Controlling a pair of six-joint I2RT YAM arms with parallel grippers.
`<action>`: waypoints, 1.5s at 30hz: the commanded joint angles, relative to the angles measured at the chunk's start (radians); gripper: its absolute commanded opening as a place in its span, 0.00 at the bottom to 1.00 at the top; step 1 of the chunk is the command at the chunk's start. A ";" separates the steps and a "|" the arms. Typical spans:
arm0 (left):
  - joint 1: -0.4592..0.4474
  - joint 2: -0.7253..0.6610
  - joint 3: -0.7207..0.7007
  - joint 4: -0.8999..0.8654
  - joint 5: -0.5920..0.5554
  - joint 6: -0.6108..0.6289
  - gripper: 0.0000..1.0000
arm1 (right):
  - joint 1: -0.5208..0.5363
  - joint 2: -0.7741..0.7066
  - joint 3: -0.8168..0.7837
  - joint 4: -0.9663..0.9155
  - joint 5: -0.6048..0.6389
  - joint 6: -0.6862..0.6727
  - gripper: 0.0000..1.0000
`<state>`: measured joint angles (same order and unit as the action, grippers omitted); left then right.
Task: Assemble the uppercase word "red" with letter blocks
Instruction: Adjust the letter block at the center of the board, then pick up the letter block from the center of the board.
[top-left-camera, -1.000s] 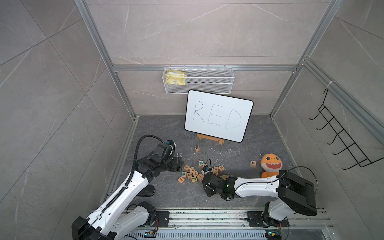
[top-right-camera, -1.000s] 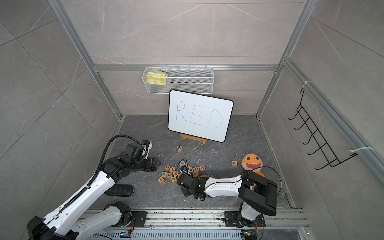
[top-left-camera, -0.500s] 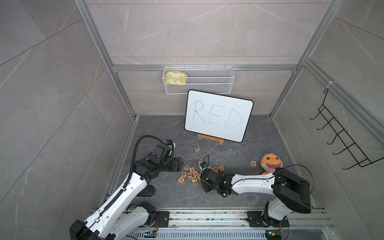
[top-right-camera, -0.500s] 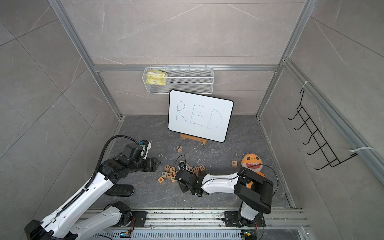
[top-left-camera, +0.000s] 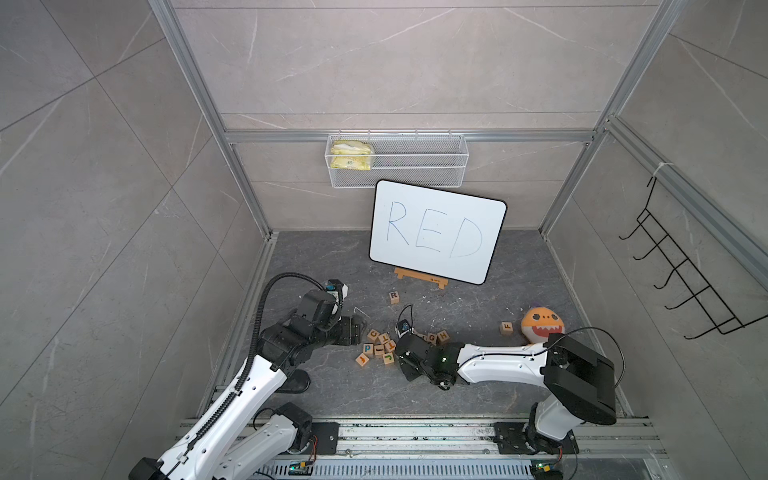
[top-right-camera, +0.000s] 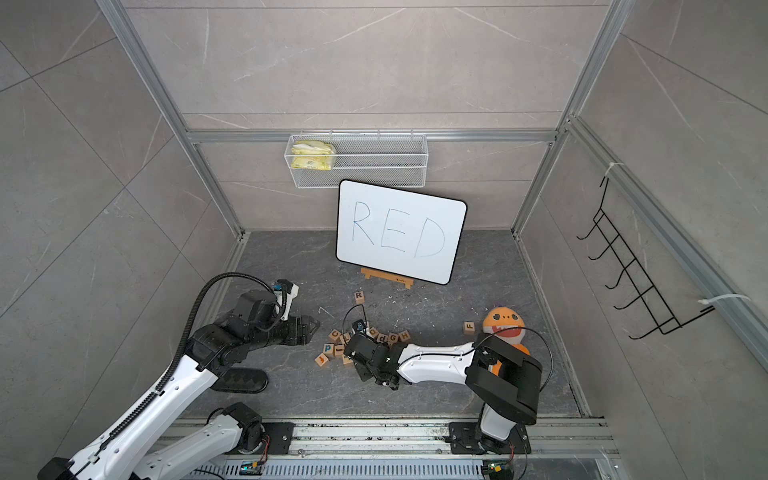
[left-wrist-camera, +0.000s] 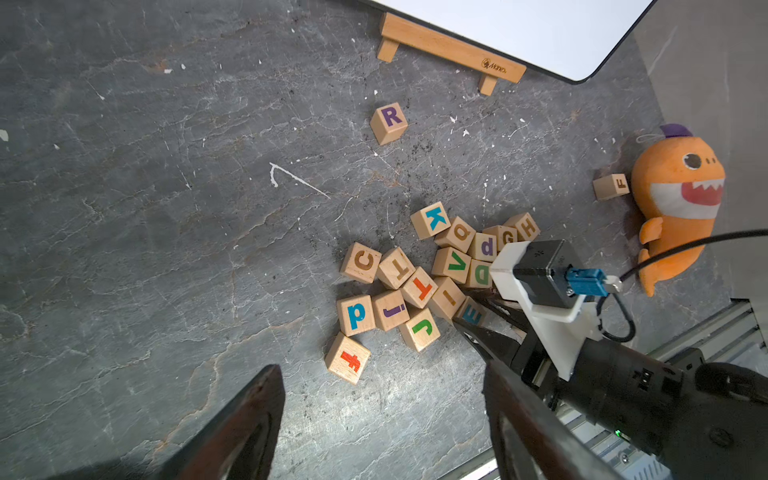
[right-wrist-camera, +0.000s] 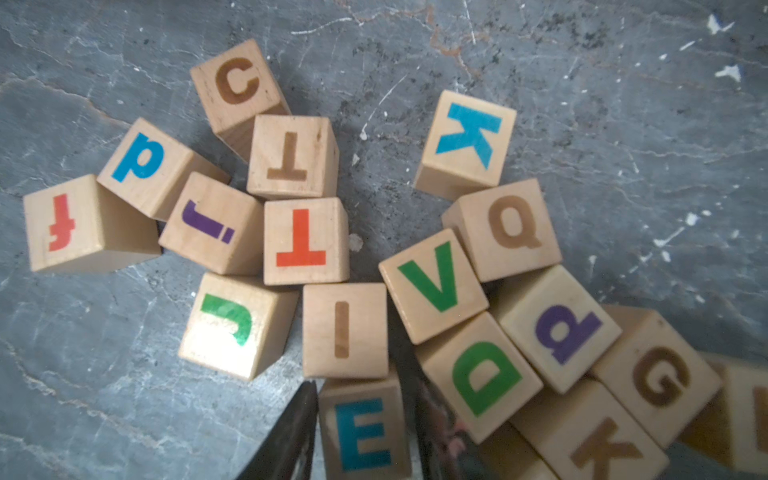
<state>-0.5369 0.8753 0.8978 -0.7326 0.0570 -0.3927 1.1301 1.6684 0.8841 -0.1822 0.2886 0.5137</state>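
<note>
1. We're on the E: the right gripper (right-wrist-camera: 365, 390) straddles the E block (right-wrist-camera: 363, 432) at the heap's near edge. Pinching yet? We cannot tell.
2. The left gripper (left-wrist-camera: 380, 376) hangs spread and empty, left of the heap.
3. The R block (top-left-camera: 394, 296) stands alone, farther back.
4. Next, we reckon: a firm grip, a clean lift, then down just right of R.

R block (top-left-camera: 394, 296) lies apart behind the block cluster (top-left-camera: 380, 348), before the whiteboard (top-left-camera: 436, 232).

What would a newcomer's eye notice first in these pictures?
The whiteboard handwritten RED, leaning at the back wall, stands out first. Before it, a heap of letter blocks lies on the dark floor, where the right gripper straddles the teal E block. An orange plush toy lies beside a lone F block.
</note>
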 joint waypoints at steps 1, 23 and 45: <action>-0.004 -0.017 -0.014 0.015 0.008 -0.005 0.79 | 0.003 0.036 0.034 -0.058 0.031 -0.016 0.43; -0.004 0.046 0.004 -0.005 0.120 -0.012 0.79 | 0.021 0.063 0.079 -0.100 0.015 0.009 0.35; -0.004 0.049 0.010 -0.019 0.089 -0.010 0.79 | 0.042 -0.040 0.075 -0.176 0.030 0.044 0.18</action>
<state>-0.5369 0.9295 0.8875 -0.7349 0.1566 -0.3981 1.1629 1.7115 0.9554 -0.3092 0.2993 0.5316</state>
